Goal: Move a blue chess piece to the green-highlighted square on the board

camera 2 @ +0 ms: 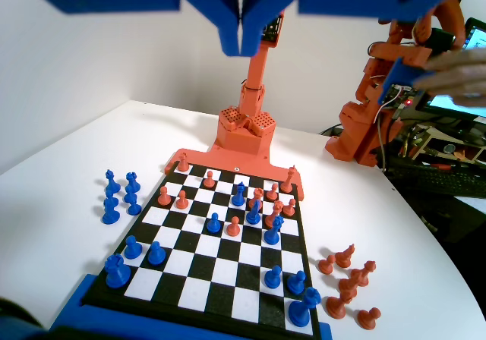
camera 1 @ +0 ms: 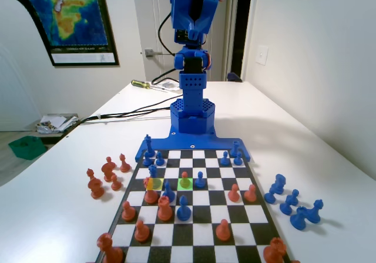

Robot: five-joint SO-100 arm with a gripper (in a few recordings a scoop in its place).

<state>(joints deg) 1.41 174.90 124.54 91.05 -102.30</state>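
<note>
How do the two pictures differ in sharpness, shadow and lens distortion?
Fixed view: soft focus overall, green-highlighted square glows over an orange pawn, captured blue pieces cast faint shadows rightward on the table. Wrist view: the gripper is close and dark, jaws together; board edges splay with wide-angle distortion.

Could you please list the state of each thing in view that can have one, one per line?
gripper: jaws shut, empty, raised high above the board.
board: flat on the table, pieces of both colours standing on it.
green-highlighted square: occupied by a small orange piece.
yellow-highlighted square: a blue piece stands at it.
captured blue pieces: upright on the table, off the board.
</note>
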